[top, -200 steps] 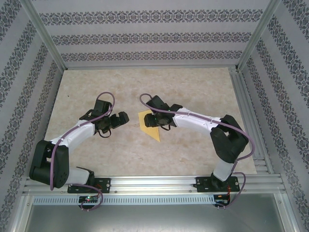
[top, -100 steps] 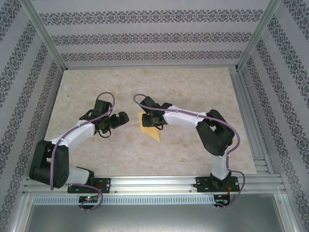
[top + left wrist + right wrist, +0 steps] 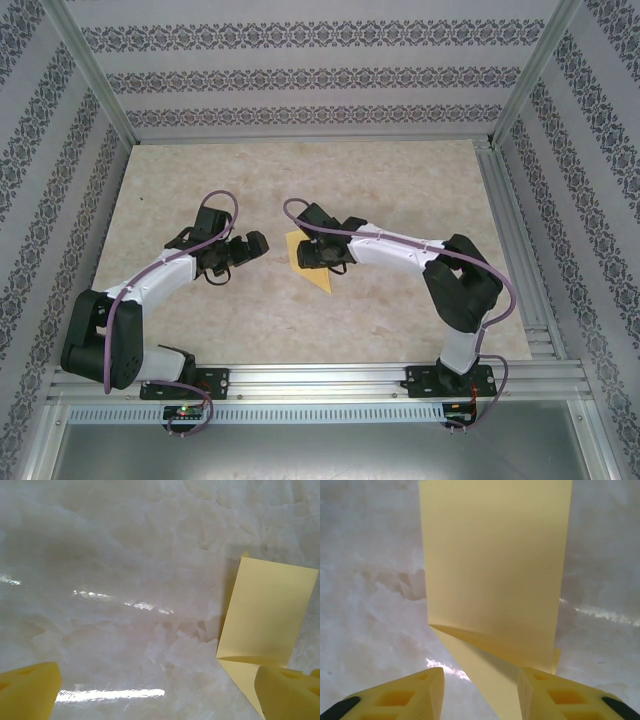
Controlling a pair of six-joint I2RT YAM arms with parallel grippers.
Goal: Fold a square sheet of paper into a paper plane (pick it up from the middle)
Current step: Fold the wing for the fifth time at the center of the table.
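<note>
The yellow-orange sheet of paper (image 3: 320, 278) lies folded on the marble table, one end tapering to a point toward the near edge. In the right wrist view the paper (image 3: 495, 565) has a broad flap standing up from a diagonal crease. My right gripper (image 3: 306, 252) hovers over it. Its fingers (image 3: 400, 695) are apart, and the pointed part runs between them without being pinched. My left gripper (image 3: 256, 244) stands wide open just left of the paper (image 3: 265, 615), with bare table between its fingers (image 3: 30, 690).
The marble tabletop (image 3: 400, 180) is ringed by patterned walls and an aluminium frame (image 3: 320, 382) along the near edge. Both arms bend inward toward the middle of the table.
The right arm's elbow swung left and back again, leaving its gripper about where it was over the paper. The left arm and the paper have not moved.
</note>
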